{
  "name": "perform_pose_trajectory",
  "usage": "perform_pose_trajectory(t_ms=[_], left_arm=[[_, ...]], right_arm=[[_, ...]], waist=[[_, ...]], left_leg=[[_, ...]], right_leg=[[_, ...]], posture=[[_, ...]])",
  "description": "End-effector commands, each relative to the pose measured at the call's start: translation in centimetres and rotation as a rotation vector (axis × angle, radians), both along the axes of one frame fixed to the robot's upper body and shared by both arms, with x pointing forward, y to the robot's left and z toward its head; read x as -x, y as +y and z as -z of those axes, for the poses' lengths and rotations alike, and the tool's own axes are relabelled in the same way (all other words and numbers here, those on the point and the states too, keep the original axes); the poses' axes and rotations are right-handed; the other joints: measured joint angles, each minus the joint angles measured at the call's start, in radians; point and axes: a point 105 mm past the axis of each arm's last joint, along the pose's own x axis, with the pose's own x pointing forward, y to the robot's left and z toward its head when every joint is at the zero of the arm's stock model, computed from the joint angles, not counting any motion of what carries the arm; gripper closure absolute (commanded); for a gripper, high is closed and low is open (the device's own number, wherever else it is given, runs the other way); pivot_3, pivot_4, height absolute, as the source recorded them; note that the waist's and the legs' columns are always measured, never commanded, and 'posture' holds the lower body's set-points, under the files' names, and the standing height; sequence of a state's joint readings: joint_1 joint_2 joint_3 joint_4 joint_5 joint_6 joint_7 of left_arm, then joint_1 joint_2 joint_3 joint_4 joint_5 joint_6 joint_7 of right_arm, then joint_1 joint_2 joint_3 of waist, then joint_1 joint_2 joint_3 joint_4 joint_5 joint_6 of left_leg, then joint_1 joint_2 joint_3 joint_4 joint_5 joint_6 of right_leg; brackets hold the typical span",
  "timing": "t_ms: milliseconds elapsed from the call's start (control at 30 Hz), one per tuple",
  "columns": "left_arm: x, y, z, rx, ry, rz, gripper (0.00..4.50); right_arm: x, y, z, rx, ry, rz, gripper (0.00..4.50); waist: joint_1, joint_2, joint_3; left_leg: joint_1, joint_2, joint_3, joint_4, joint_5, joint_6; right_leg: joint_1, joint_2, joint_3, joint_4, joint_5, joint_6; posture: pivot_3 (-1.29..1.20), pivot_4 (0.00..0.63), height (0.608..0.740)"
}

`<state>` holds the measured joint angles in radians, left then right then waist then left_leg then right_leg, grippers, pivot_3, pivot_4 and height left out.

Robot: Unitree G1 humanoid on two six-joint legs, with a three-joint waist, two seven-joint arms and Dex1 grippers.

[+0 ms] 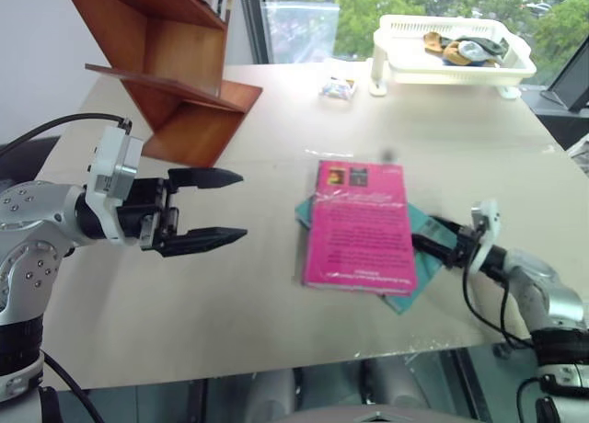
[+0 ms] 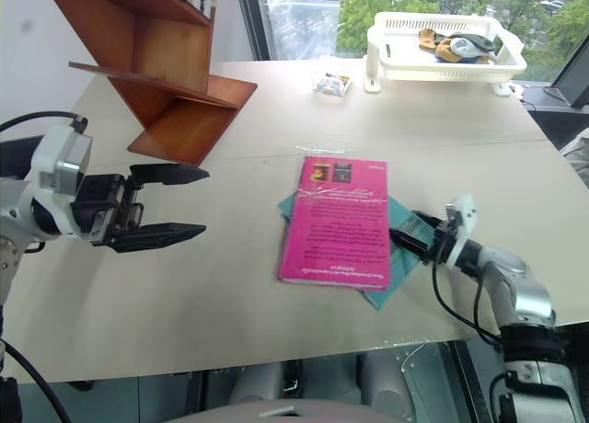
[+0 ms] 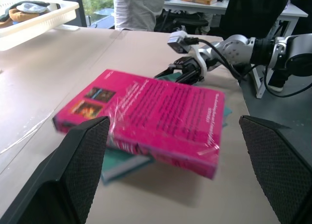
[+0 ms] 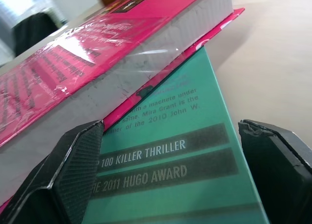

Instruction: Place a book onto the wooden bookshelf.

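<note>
The magenta-pink book (image 1: pixel 359 225) lies flat in the middle of the table, on top of a thinner teal book (image 1: pixel 409 292). My right gripper (image 1: pixel 431 234) is low at the books' right edge and open. In the right wrist view the teal cover (image 4: pixel 180 151) lies between its fingers (image 4: pixel 73 175), and the pink book's page edge (image 4: pixel 126 87) rises beside one of them. My left gripper (image 1: pixel 241 204) hovers open to the left of the books, pointing at them with a clear gap. The wooden bookshelf (image 1: pixel 175 74) stands at the table's far left corner.
A white basket tray (image 1: pixel 451 64) with small items stands at the far right. A small wrapped packet (image 1: pixel 338 87) lies beside it. The table's front edge (image 1: pixel 276 368) is near. A person (image 3: pixel 139 9) stands beyond the table's right side.
</note>
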<state>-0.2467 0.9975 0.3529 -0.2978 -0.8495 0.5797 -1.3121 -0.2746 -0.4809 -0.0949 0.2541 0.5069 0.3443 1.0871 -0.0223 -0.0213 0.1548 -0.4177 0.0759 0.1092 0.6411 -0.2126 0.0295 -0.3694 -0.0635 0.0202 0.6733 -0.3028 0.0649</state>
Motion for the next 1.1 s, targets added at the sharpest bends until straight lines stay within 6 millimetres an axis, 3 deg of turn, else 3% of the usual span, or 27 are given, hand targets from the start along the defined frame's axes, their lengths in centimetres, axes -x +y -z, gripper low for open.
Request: perform_pose_trajectory(t_ms=[33,167,300,633,800,967,1100], left_arm=[[0.2,0.3,-0.7,-0.016,-0.035,-0.014,0.03],[0.4,0.5,-0.7,-0.018,-0.039,-0.032,0.03],[0.8,0.6,-0.6,-0.019,-0.037,-0.046,0.03],[0.8,1.0,-0.4,-0.016,-0.026,-0.073,0.03],[0.4,1.0,-0.1,-0.016,-0.021,-0.072,0.03],[0.2,1.0,-0.2,-0.012,-0.026,-0.066,0.03],[0.2,1.0,0.0,-0.019,-0.021,-0.064,0.03]], right_arm=[[-0.1,1.7,0.8,0.013,0.033,-0.094,0.00],[-0.5,3.0,0.8,0.042,0.017,-0.165,0.00],[-0.9,3.0,0.5,0.056,0.006,-0.191,0.00],[-3.0,-0.6,-4.9,0.159,-0.216,-0.092,0.00],[-3.2,-1.1,-5.7,0.217,-0.265,-0.085,0.00],[-2.1,-0.3,-5.0,0.374,-0.314,-0.203,0.00],[-1.2,1.6,-5.6,0.413,-0.364,-0.301,0.00]], waist=[[0.000,0.000,0.000],[-0.003,0.000,0.000],[-0.007,0.000,0.000],[-0.006,0.000,0.002],[-0.009,0.000,0.002],[-0.010,0.000,0.002],[-0.013,0.000,0.002]], left_leg=[[0.000,0.000,0.000,0.000,0.000,0.000],[0.000,0.000,0.001,0.000,0.000,0.000],[0.000,0.000,0.001,0.000,0.000,0.000],[0.000,-0.001,0.002,0.000,0.000,0.000],[-0.001,-0.001,0.003,-0.004,0.000,-0.001],[-0.007,-0.001,0.005,-0.004,0.002,-0.004],[-0.008,-0.001,0.005,-0.004,0.003,-0.005]], right_leg=[[0.000,0.000,0.000,0.000,0.000,0.000],[0.000,0.000,0.000,0.000,0.000,0.000],[0.000,0.000,0.000,0.000,0.000,0.000],[-0.002,-0.002,0.000,0.000,0.000,0.000],[-0.003,-0.001,0.001,0.000,0.000,0.000],[-0.009,-0.001,0.002,0.000,0.000,0.000],[-0.010,-0.001,0.002,-0.001,0.000,0.000]], posture=[[0.00,0.150,0.740],[0.00,0.150,0.740],[0.00,0.150,0.740],[0.00,0.150,0.740],[0.00,0.150,0.740],[0.00,0.150,0.740],[0.00,0.150,0.740]])
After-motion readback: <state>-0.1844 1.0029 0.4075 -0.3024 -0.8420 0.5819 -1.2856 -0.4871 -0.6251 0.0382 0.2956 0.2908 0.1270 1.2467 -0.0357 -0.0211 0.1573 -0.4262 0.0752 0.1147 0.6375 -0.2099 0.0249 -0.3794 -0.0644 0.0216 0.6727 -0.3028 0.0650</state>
